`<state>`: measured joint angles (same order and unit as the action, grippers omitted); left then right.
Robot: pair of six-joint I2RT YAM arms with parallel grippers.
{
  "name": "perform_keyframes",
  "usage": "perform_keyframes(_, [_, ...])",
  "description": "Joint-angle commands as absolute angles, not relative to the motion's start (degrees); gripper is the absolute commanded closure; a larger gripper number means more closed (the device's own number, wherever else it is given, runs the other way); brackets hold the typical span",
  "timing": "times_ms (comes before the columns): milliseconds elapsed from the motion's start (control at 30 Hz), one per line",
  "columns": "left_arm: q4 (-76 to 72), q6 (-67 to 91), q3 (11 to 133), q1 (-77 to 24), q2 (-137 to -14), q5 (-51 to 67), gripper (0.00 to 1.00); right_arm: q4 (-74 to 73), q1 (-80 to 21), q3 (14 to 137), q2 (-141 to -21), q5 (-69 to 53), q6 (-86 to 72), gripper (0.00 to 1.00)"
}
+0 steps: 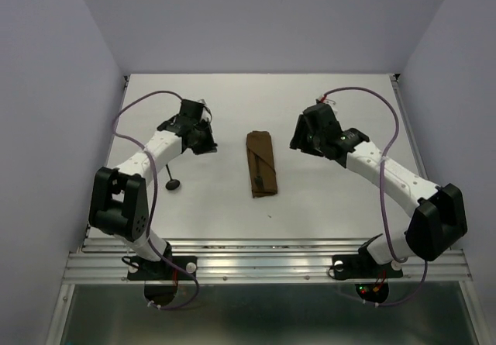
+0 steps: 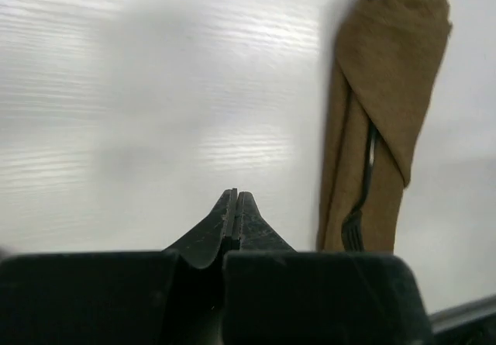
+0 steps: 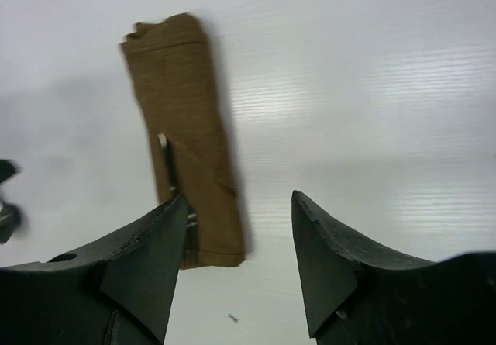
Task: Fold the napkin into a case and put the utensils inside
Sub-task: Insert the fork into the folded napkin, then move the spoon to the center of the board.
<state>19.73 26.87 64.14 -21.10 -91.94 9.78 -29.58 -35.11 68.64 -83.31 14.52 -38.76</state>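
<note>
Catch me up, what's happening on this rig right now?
Neither arm is holding anything. The folded case lies between the arms with one utensil tucked in it. The second utensil lies on the table beside the left arm, whose jaws are shut and empty. The right arm hovers on the case's other side, jaws open.

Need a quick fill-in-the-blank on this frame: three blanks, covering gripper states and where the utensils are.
1. The left gripper is ___, its fingers pressed together.
2. The right gripper is ___ and holds nothing.
3. One thin dark metal utensil sits tucked in the narrow folded brown cloth case; the round-headed utensil lies on the white table beside the ___ arm.

Missing words: shut; open; left.
</note>
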Motion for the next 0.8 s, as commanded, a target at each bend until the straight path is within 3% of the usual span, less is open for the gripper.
perform_keyframes(0, [25.0,24.5,66.0,-14.6,-86.4,2.0,0.99,-30.0,-30.7,62.7,-80.2,15.8,-37.9,0.39])
perform_keyframes(167, [24.7,24.4,62.7,-3.6,-82.1,-3.4,0.63,-29.2,-30.0,59.2,-78.8,14.2,-37.4,0.38])
perform_keyframes(400, [24.7,23.3,59.5,6.8,-85.2,-4.8,0.42,-26.1,-30.0,56.1,-78.8,10.3,-38.0,0.37])
perform_keyframes(767, [19.3,25.3,54.4,6.6,-93.9,-0.3,0.46,-23.9,-30.0,56.0,-79.1,6.7,-38.3,0.37])
